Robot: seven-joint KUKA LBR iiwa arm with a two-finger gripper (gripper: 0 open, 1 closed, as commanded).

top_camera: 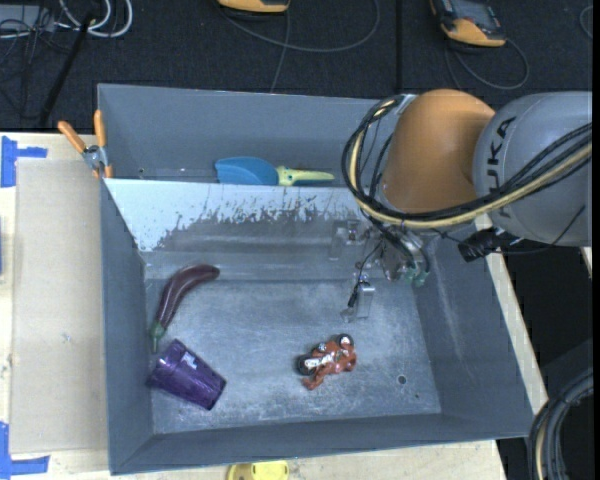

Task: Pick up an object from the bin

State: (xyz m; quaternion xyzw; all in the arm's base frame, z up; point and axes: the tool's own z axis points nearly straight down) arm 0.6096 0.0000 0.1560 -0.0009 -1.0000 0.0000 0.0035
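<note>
Grey bin (270, 318) floor: gripper (357, 303) near small red-white toy (328, 360) (open or closed: unclear).

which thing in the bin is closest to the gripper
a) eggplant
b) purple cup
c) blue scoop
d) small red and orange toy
d: the small red and orange toy lies on the bin floor right by the gripper, while the purple cup, the eggplant and the blue scoop all sit well off to its left.

Scuffed matt grey metal bin (280, 393)
</note>
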